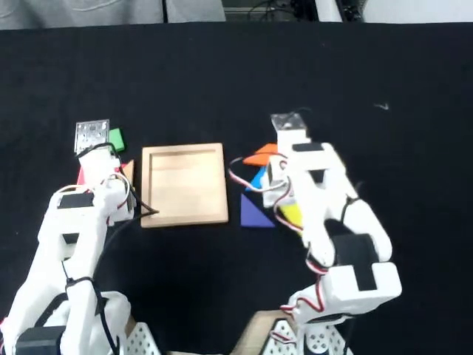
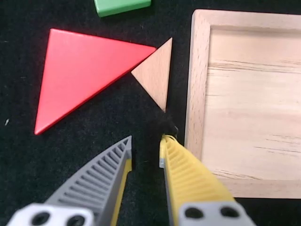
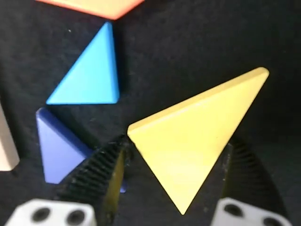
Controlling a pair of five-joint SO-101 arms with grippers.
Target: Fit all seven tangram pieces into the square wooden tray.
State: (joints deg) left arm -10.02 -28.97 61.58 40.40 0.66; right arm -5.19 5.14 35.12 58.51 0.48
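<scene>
While near the tray (image 1: 182,219), right gripper (image 3: 176,143) open around yellow triangle (image 3: 195,136); left gripper (image 2: 146,139) ajar, wooden triangle (image 2: 155,75) just ahead.

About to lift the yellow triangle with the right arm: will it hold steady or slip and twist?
Probably stiff and light: the yellow triangle looks like a flat solid slab. Its slanted edges inside the right gripper could let it twist or squirt out. Its smooth painted face suggests it slides readily on the black table.

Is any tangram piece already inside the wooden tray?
No, the wooden tray is bare inside, with the red triangle and plain wooden triangle lying outside it.
</scene>
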